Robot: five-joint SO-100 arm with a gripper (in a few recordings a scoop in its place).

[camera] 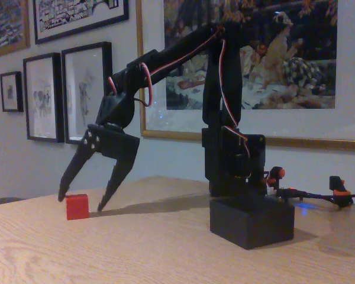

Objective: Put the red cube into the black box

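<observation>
Small matte red cube (77,206) nr tabletop (136,254) left edge, gripper (80,201) spread wide astride it, plain black box (252,221) at right, no legible text.

We can read no text, label, brand or number anywhere. The framed pictures (44,97) on the wall show only drawings and a painted scene; any lettering in them is too blurred for us to read.

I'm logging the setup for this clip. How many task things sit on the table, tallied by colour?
Red: 1, the red cube, between the fingers of the open gripper
Black: 1, the black box
Total: 2
</observation>
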